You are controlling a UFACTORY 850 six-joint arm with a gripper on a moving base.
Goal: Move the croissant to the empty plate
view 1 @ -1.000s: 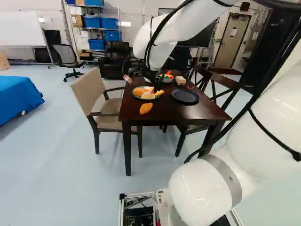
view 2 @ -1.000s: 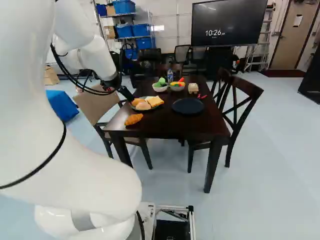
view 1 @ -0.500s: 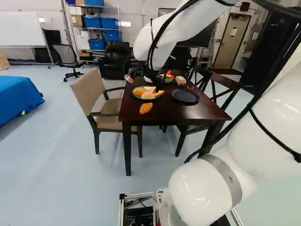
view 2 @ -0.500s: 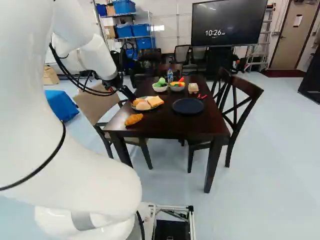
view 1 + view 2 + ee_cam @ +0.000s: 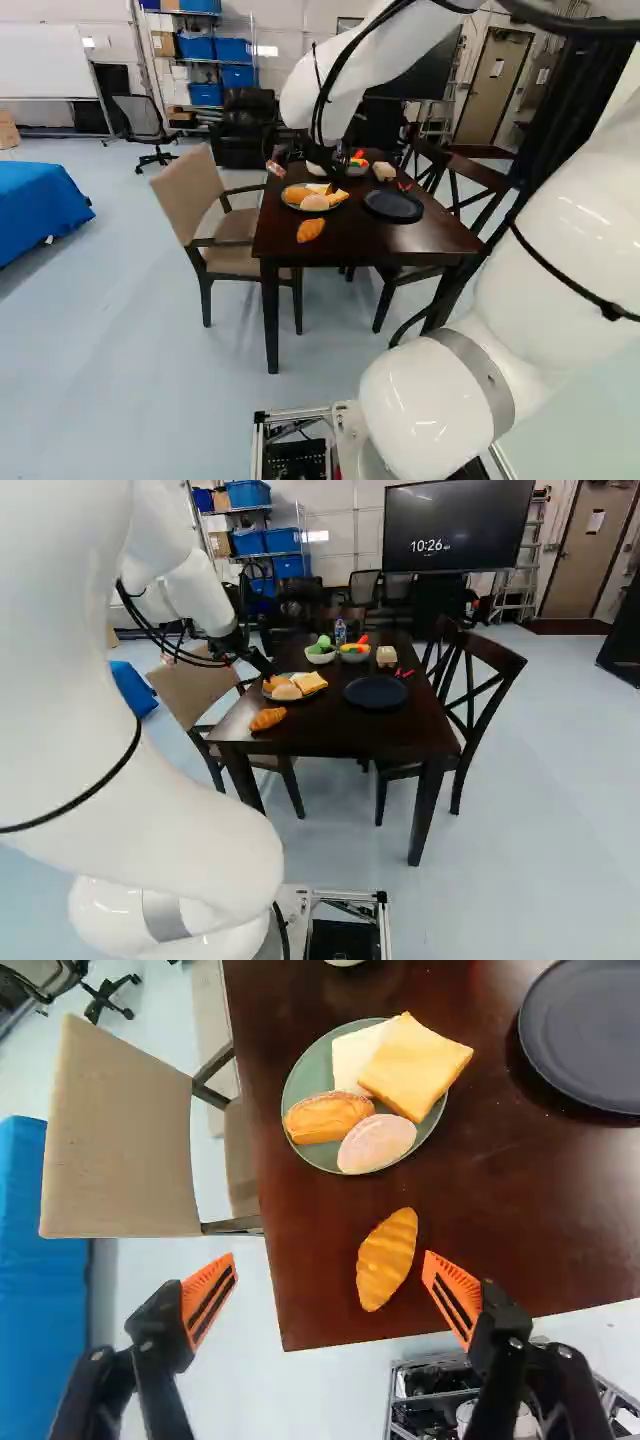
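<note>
The arm (image 5: 335, 92) has shifted slightly; the croissant (image 5: 387, 1260) lies unmoved near the table (image 5: 490, 1210) corner. The fingers (image 5: 329, 1257) stand wide but off-centre: a straight descent might press one onto it. The wrist view cuts off the empty plate (image 5: 590, 1035); in the base views their tips barely show.

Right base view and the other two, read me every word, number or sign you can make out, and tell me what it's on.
"10:26" on the big dark screen.
Letters after it: too small.
Paper on the door: too small.
Label on the bottle: too small.
Box above the door: too blurred.
Wrist view: nothing readable.
</note>
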